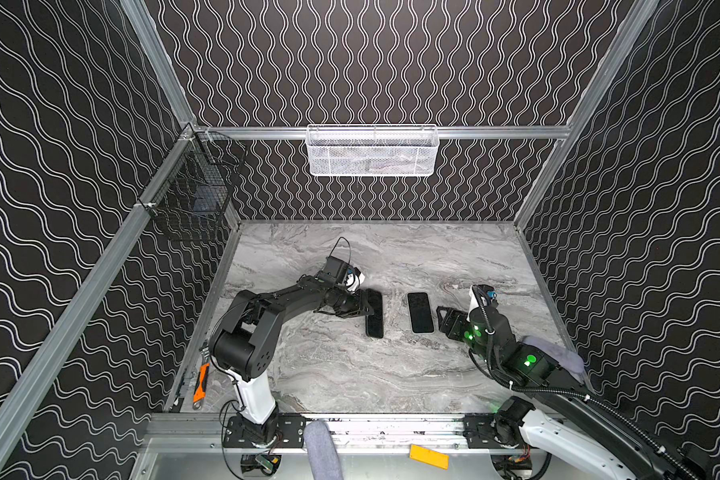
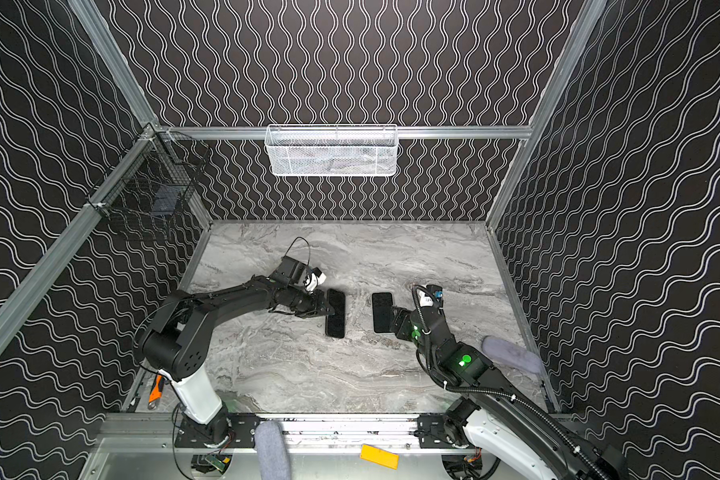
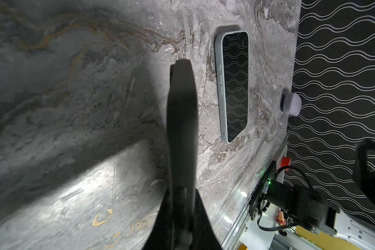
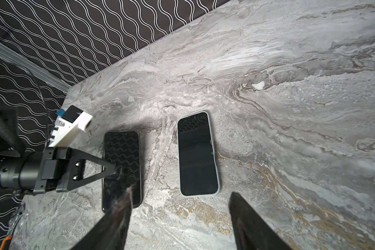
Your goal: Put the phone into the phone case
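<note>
Looking down in both top views: 2 dark slabs side by side, the right one flat on the marble table (image 1: 350, 374), the left one held tilted, long edges roughly parallel, a strip of bare marble between. The left slab, all black, I read as a phone. The right slab, with a pale rim, I read as a phone (image 1: 420, 312) in its case. The left gripper (image 1: 368, 309) comes in low from the left with its fingers drawn together on the black phone. The right gripper (image 1: 445, 320) is near the cased phone's right edge, probably raised off the table. Its jaws are apart with nothing between them.

Left wrist view: closed fingers (image 3: 181, 97) pinch the black phone. It shows edge-on between them here. The cased phone (image 3: 235, 86) lies beyond, screen up, pale frame and side buttons showing, untouched.

Right wrist view: the left gripper (image 4: 117, 171) has a finger over the upper face of the black phone, gripping it. I judge this a hold, keeping the phone tilted over the marble. How hard it presses cannot be told. The right gripper's 2 fingers (image 4: 243, 216) are spread wide and empty, and one end of the cased phone (image 4: 197, 153) lines up with the gap between them. The spread looks chosen to take the cased phone across its width.

Judgement: pick-up stage, cased phone not yet lifted. The case is presumably open side up. The next move calls for closing squarely on the cased phone's long edges without nudging it sideways
</note>
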Available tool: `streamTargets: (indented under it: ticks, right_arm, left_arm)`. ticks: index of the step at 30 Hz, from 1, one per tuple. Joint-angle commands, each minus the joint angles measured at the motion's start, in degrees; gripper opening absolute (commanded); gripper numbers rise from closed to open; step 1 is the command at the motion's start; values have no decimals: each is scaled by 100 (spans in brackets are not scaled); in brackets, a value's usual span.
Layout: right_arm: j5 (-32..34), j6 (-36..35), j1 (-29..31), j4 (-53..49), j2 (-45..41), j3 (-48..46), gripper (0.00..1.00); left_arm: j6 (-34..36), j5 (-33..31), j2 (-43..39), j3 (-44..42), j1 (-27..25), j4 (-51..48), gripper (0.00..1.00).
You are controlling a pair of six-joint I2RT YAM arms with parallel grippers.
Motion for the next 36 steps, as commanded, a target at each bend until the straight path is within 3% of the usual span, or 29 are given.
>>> streamTargets:
  ticks: [1, 5, 10, 15, 16, 17, 18, 21, 23, 26, 27, 29, 32, 36]
  right_arm:
    - [-34, -15, -44, 155, 11, 7, 73]
    - [-111, -47, -147, 223, 88, -21, 73]
    - [-217, -128, -368, 378, 261, -61, 73]
    - [-324, -272, -805, 734, 549, -36, 73]
    - [-389, -312, -988, 796, 647, 29, 73]
    - [-453, -390, -1172, 911, 739, 97, 74]
    - [-435, -456, -1319, 1006, 825, 149, 74]
    - [-37, -837, -1759, 1460, 1033, 302, 77]
    - [392, -1158, -1993, 1874, 1132, 306, 78]
    - [1118, -1689, -2215, 2619, 1177, 95, 79]
    - [1270, -1882, -2284, 2895, 1167, -26, 79]
    - [1670, -2472, -2379, 3788, 1140, -436, 80]
    - [2321, -3218, -2496, 5069, 1221, -1110, 91]
    - [2574, -3357, -2848, 5702, 1724, -1593, 94]
  left_arm:
    - [24, 76, 71, 45, 80, 326, 11]
    - [-7, -23, 130, -45, 215, 451, 19]
    - [141, -165, 231, 45, 314, 311, 39]
    - [257, -990, -133, 44, 331, -35, 58]
    - [314, -1344, -341, 59, 336, -204, 69]
    - [392, -1728, -558, 89, 353, -354, 95]
    - [453, -2119, -827, 132, 371, -529, 98]
    - [791, -3723, -1720, 263, 436, -930, 99]
    - [1110, -5150, -2350, 170, 477, -890, 99]
    - [1973, -6987, -3332, -863, 541, 389, 99]
    - [2266, -7276, -3612, -1326, 609, 968, 98]
    - [2898, -7522, -4165, -2382, 805, 2339, 98]
    - [3410, -7093, -4694, -3568, 1108, 3852, 99]
    - [3278, -6901, -4608, -4320, 1338, 4878, 98]
